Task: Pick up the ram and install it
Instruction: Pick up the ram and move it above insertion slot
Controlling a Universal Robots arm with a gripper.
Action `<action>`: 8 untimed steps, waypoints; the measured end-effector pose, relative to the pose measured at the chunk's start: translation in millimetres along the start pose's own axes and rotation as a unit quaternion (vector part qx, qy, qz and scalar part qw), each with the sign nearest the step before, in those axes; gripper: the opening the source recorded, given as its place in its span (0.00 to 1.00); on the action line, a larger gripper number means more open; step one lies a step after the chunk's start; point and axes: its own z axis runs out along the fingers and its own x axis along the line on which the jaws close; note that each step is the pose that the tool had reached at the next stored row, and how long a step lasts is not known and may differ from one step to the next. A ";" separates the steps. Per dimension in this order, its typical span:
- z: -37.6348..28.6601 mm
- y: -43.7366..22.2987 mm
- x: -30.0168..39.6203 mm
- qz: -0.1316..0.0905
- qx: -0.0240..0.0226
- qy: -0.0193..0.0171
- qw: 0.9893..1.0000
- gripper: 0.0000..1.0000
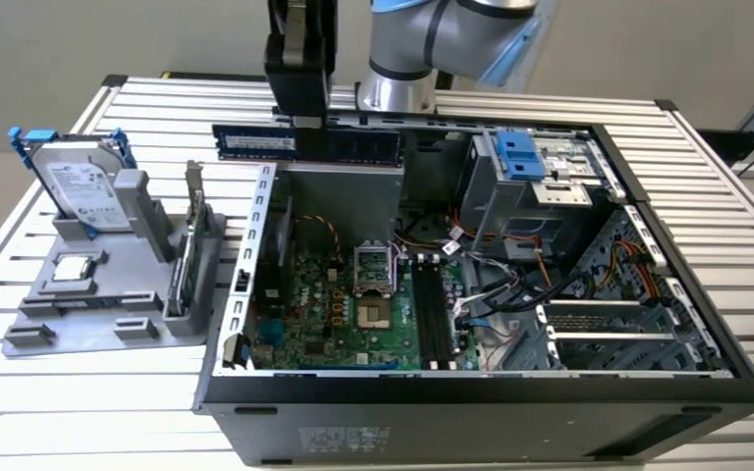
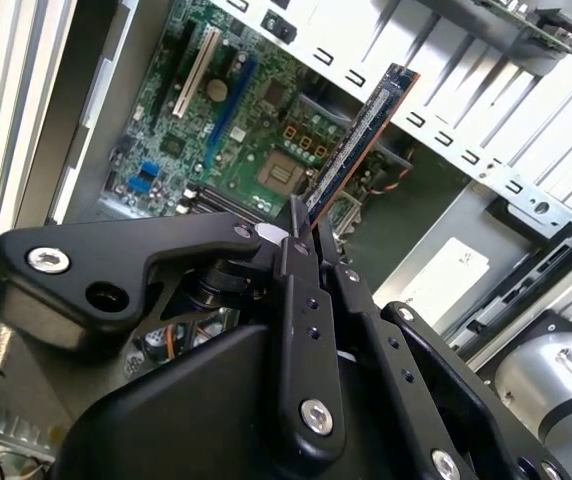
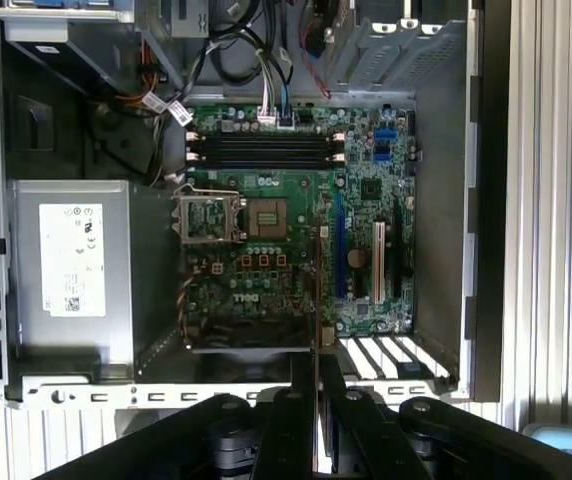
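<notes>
The end effector (image 1: 305,120) is hanging over the far side of the open case (image 1: 482,392), clenched on the ram (image 1: 301,145). It is gripping the stick near the middle of its upper edge. The ram is hanging in the air with its long side level, above the case's far wall and well clear of the board (image 1: 305,304) lying inside. In both wrist views the fingers (image 2: 301,330) are pinching the ram, with the green board below it. The black memory slots (image 1: 436,314) are running along the board toward the exterior view's right, well apart from the ram. On the exterior view's left, a grey stand (image 1: 76,314) is sitting on the slatted surface (image 1: 705,167), holding a hard drive (image 1: 82,186) and an upright card (image 1: 191,255).
</notes>
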 end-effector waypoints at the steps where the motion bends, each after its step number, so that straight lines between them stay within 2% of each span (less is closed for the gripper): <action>1: -0.1 1.3 0.1 0.000 0.000 0.000 1.000 0.00; 8: -0.8 10.0 0.3 0.000 0.000 0.000 1.000 0.00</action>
